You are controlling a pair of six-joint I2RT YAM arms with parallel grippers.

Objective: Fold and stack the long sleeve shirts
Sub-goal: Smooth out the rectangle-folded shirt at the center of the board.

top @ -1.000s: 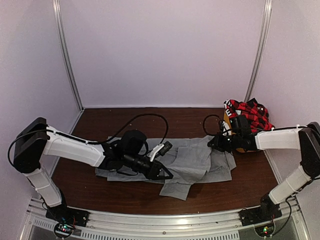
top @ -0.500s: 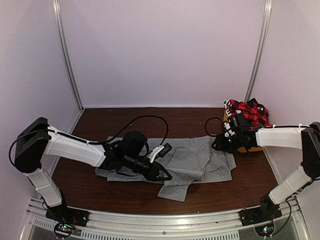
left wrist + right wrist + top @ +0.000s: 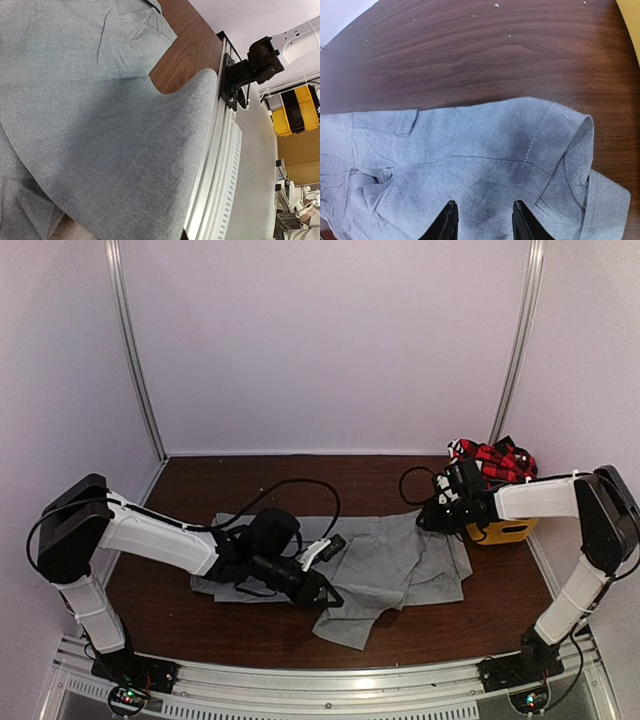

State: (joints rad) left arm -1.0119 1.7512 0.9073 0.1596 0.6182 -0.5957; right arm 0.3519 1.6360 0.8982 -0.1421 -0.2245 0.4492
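Observation:
A light-grey long sleeve shirt (image 3: 400, 560) lies spread across the brown table. My left gripper (image 3: 322, 592) sits low on the shirt's front middle, shut on a fold of it. In the left wrist view the grey cloth (image 3: 100, 125) drapes over the fingers and hides them. My right gripper (image 3: 432, 518) hovers over the shirt's far right edge. Its two black fingertips (image 3: 451, 220) stand apart above the grey cloth (image 3: 470, 150) with nothing between them. The chest pocket (image 3: 385, 122) shows at left. A red-and-black plaid shirt (image 3: 495, 462) is heaped on a yellow tub.
The yellow tub (image 3: 500, 532) stands at the table's right edge, just behind my right arm. A metal rail (image 3: 320, 680) runs along the near table edge, seen close in the left wrist view (image 3: 220, 165). Black cables loop above both wrists.
My right gripper opened, let go of the shirt's right edge and drew back a little toward the rear. My left gripper edged slightly forward with the cloth.

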